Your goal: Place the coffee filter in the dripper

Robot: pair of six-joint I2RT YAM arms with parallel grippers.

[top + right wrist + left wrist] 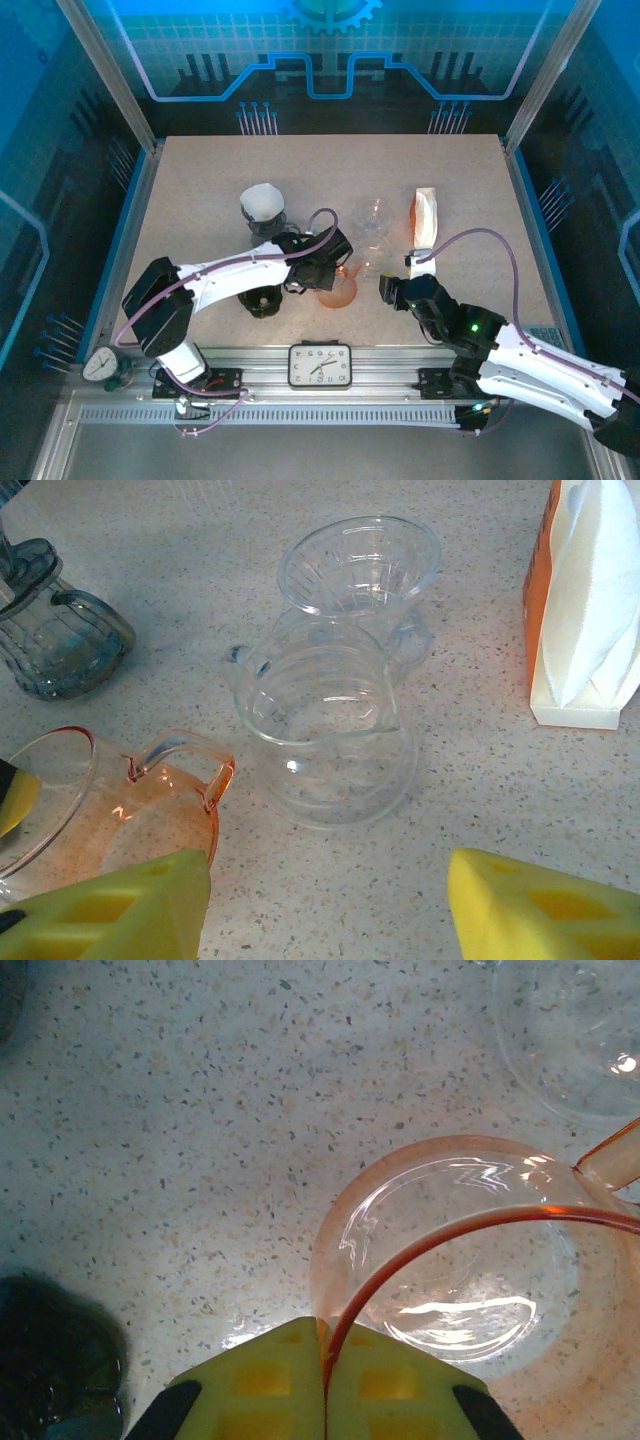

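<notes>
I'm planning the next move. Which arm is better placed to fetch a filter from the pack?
Right. The right pincer is open and empty, with the filter pack just ahead on its side. The left pincer is shut on the rim of the orange glass cup, so it is occupied.

Carafe [325, 740], filter pack [585, 600] on speckled table [200, 200]
</notes>
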